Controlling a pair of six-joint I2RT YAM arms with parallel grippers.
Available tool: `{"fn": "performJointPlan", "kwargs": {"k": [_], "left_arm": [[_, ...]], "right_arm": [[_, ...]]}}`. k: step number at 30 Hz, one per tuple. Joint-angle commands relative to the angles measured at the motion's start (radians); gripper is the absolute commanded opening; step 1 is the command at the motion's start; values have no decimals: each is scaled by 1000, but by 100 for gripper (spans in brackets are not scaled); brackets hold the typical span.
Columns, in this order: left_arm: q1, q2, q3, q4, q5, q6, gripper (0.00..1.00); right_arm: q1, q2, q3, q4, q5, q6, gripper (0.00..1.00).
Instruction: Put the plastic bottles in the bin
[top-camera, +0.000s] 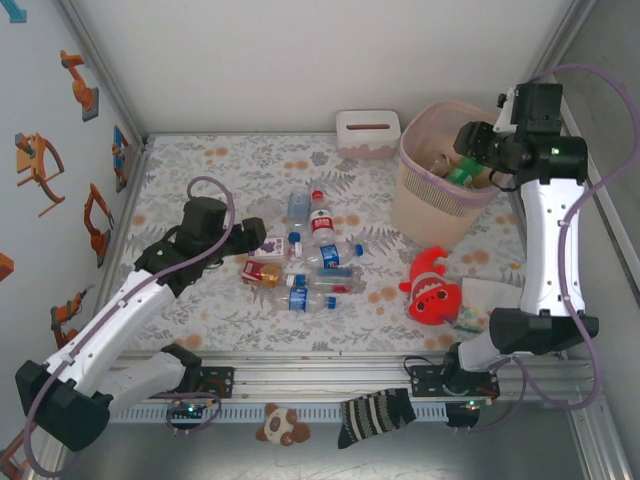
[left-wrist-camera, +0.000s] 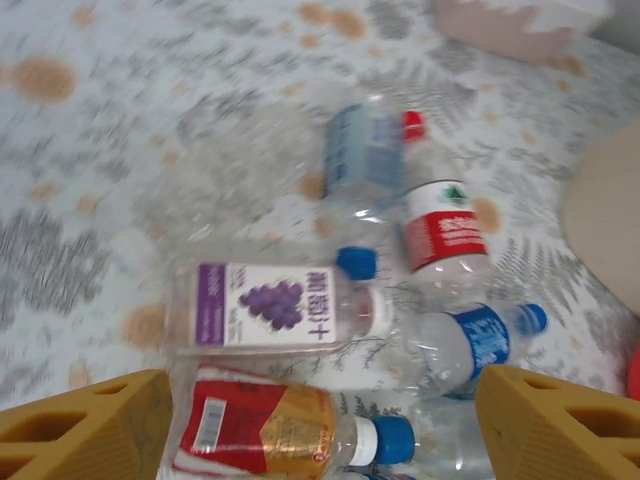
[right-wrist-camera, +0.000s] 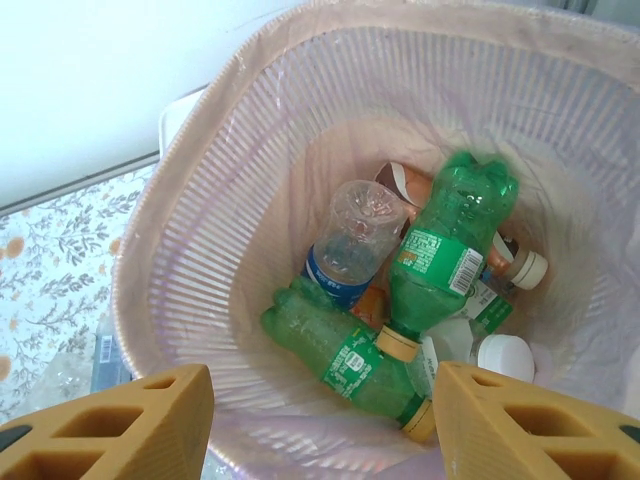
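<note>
Status on both arms: right gripper (right-wrist-camera: 322, 382) hangs over the bin (right-wrist-camera: 190, 220), part open, pinching nothing, fingers clear of the rim. Green bottle (right-wrist-camera: 445, 240) is neck-down inside the bin, apart from my fingers, among a second green bottle (right-wrist-camera: 345, 362) and a clear blue-label bottle (right-wrist-camera: 350, 245). Left gripper (left-wrist-camera: 322, 385) is spread and also empty, above the loose bottles on the worktop (left-wrist-camera: 80, 200). Grape-label bottle (left-wrist-camera: 265, 305) lies on its side between my fingers' lines, with the brownish bottle (left-wrist-camera: 265, 432) just beside it, nearer me. No finger touches the worktop.
</note>
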Motion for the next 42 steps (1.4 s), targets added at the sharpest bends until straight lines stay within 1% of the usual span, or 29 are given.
{"fn": "performJointPlan", "kwargs": {"k": [1, 5, 8, 12, 15, 19, 23, 27, 31, 42], "left_arm": [[6, 45, -5, -94, -110, -267, 74], [5, 131, 15, -152, -83, -437, 68], [-1, 191, 32, -200, -68, -554, 68], [-15, 258, 47, -245, -47, -685, 72], [-24, 295, 45, -247, -18, -769, 72], [-25, 344, 52, -230, 21, -813, 73], [-26, 372, 44, -210, 51, -863, 79], [-24, 393, 14, -164, 88, -905, 81], [-18, 418, -13, -112, 130, -927, 81], [-4, 490, -40, -60, 133, -967, 78]], "right_arm": [[8, -33, -30, 37, -8, 30, 59], [8, -68, -64, 63, 6, 38, 59], [8, -83, -82, 67, 9, 42, 59], [8, -96, -101, 75, 14, 43, 59], [8, -102, -108, 75, 16, 42, 59], [8, -106, -107, 76, 17, 41, 59], [8, -111, -105, 77, 22, 38, 59], [8, -116, -102, 76, 27, 35, 59], [8, -120, -99, 74, 24, 35, 59], [8, -143, -105, 65, 26, 36, 59]]}}
